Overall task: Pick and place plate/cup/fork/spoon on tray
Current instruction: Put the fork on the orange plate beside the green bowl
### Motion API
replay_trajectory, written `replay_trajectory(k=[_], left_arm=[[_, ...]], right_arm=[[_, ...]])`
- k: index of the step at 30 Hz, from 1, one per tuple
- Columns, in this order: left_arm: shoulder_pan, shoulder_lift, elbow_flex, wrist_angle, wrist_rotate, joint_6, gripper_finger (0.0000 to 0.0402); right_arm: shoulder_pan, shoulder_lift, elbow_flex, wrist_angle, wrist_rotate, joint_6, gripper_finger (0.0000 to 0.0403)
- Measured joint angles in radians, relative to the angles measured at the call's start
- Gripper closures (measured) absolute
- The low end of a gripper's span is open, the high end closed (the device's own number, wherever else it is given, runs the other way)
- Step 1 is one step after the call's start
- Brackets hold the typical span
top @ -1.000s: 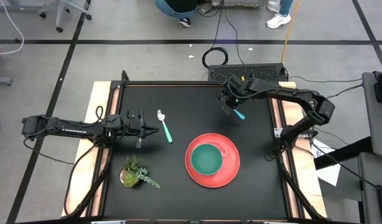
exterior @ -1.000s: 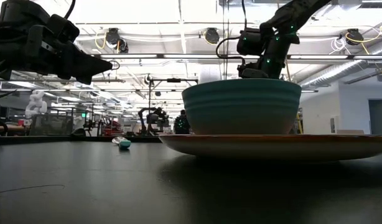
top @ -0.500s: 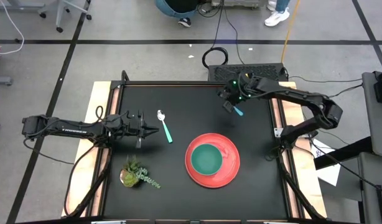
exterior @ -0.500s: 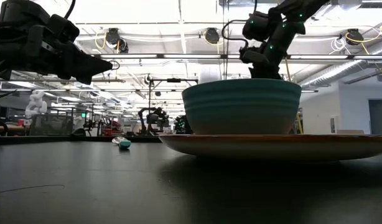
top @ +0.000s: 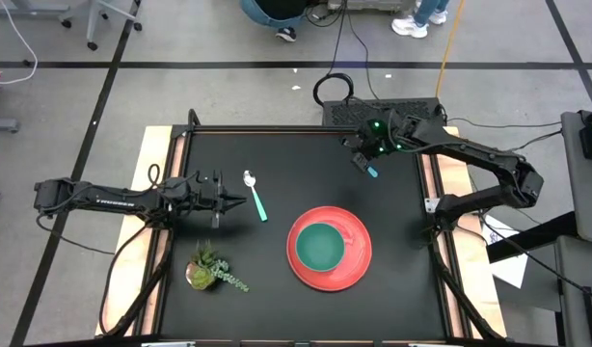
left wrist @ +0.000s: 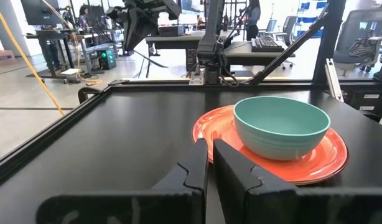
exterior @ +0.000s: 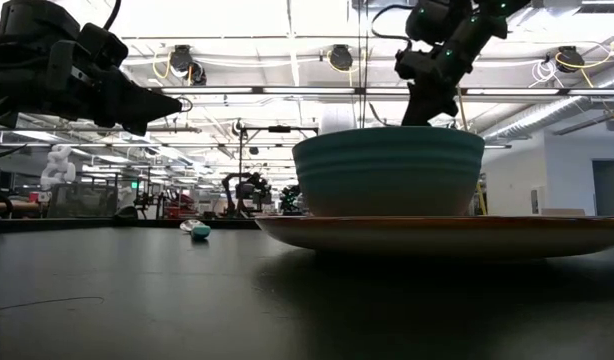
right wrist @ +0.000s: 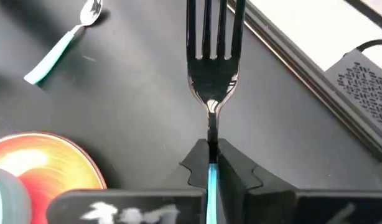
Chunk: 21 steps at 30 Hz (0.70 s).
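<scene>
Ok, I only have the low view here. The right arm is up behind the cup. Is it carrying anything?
Observer: Yes. The right gripper is shut on the fork, pinching its light-blue handle with the tines pointing forward.
Operator: Where is it over the table?
Observer: In the high view the right gripper is near the far right corner, well short of the tray.
Operator: And that teal blob on the table?
Observer: That is the spoon, lying flat just ahead of the shut left gripper, untouched.
</scene>
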Motion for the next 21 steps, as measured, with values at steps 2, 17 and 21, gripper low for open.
replay_trajectory(k=[2, 17, 21], left_arm=[[0.0, 0.0, 0.0, 0.0, 0.0, 0.0, 0.0371], [0.0, 0.0, 0.0, 0.0, 0.0, 0.0, 0.0371], [0.0, 0.0, 0.0, 0.0, -0.001, 0.0, 0.0371]], right_arm=[[0.001, -0.014, 0.0, -0.001, -0.003, -0.026, 0.0397], [0.02, -0.204, -0.312, 0.333, -0.194, -0.044, 0.04], [0.026, -0.248, -0.408, 0.466, -0.284, -0.012, 0.04]])
